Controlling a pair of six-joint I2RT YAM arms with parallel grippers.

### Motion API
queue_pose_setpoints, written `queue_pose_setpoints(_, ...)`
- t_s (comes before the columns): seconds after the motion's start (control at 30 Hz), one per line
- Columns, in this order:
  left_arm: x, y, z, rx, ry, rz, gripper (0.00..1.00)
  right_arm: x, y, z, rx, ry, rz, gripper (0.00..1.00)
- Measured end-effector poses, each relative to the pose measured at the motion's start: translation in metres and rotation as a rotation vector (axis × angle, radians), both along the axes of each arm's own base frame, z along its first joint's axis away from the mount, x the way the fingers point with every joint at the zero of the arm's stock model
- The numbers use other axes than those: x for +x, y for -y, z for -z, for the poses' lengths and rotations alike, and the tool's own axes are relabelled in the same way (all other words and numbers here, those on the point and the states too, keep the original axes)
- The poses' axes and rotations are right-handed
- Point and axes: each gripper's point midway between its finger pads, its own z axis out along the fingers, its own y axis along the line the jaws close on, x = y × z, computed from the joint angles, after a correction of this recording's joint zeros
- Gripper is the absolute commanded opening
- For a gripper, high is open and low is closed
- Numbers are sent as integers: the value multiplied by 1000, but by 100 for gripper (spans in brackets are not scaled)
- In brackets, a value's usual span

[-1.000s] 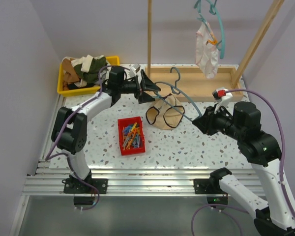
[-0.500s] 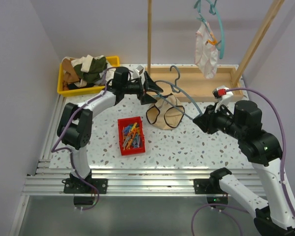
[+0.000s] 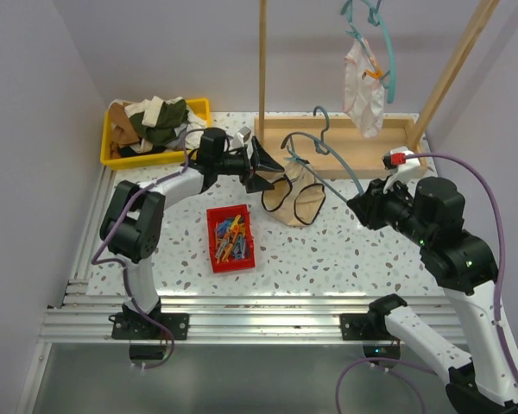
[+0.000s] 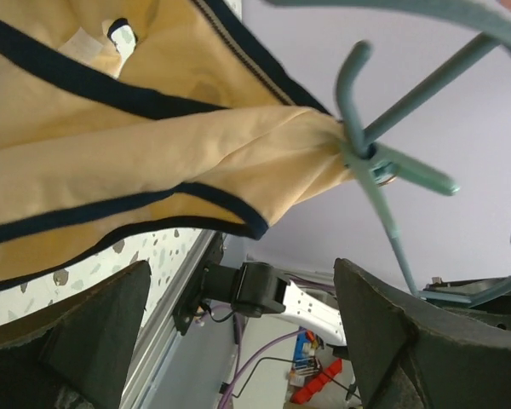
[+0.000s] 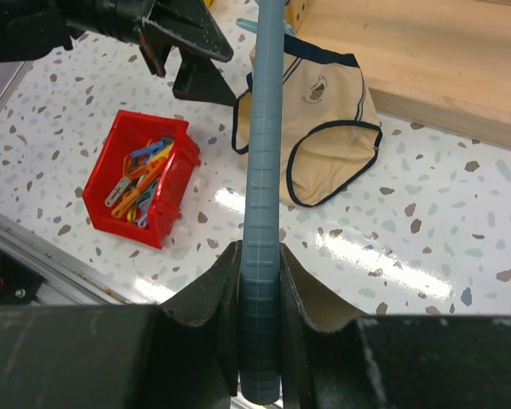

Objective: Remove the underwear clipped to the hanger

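The beige underwear (image 3: 293,197) with black trim hangs from a teal clip (image 3: 295,161) on a grey-blue hanger (image 3: 328,155), its lower part resting on the table. My right gripper (image 3: 360,203) is shut on the hanger's bar (image 5: 262,213) and holds it tilted above the table. My left gripper (image 3: 265,166) is open and empty, just left of the underwear, near the clip (image 4: 392,170). In the left wrist view the beige fabric (image 4: 153,145) lies above the spread fingers (image 4: 94,332). The white to pale pink underwear (image 3: 363,86) hangs on a teal hanger (image 3: 384,52) at the top.
A red bin (image 3: 230,237) of coloured clips stands in front of the left gripper. A yellow bin (image 3: 112,151) of clothes is at the back left. A wooden base (image 3: 363,147) with upright and slanted posts (image 3: 262,60) stands behind the hanger.
My right gripper has raised the hanger and moved it right, lifting the beige underwear's top. My left gripper has moved down, beside the underwear.
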Motion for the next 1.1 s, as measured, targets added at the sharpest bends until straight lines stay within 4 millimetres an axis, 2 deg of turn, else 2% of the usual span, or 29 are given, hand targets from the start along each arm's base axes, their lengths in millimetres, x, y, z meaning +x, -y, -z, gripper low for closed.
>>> queue_pose_setpoints(0.17, -8, 3, 5, -16, -13, 12, 89, 5, 2, -5, 2, 24, 17, 0)
queue_pose_setpoints(0.27, -9, 5, 0, -40, -14, 7, 95, 5, 1, -5, 2, 25, 17, 0)
queue_pose_setpoints(0.4, -6, 6, -24, -77, 23, -13, 100, 5, 1, -5, 3, 25, 17, 0)
queue_pose_setpoints(0.57, 7, 9, -66, -127, 113, -31, 98, 5, 1, -5, 3, 25, 17, 0)
queue_pose_setpoints(0.67, 11, 10, -74, -138, 132, -35, 96, 5, 1, -7, 7, 27, 18, 0)
queue_pose_setpoints(0.77, 16, 11, -69, -134, 123, -35, 92, 4, 1, -10, 11, 34, 18, 0)
queue_pose_setpoints(0.97, 24, 15, -33, -99, 49, -37, 87, 4, 1, -13, 16, 39, 19, 0)
queue_pose_setpoints(1.1, 25, 16, -21, -88, 23, -34, 83, 6, 0, -12, 13, 31, 19, 0)
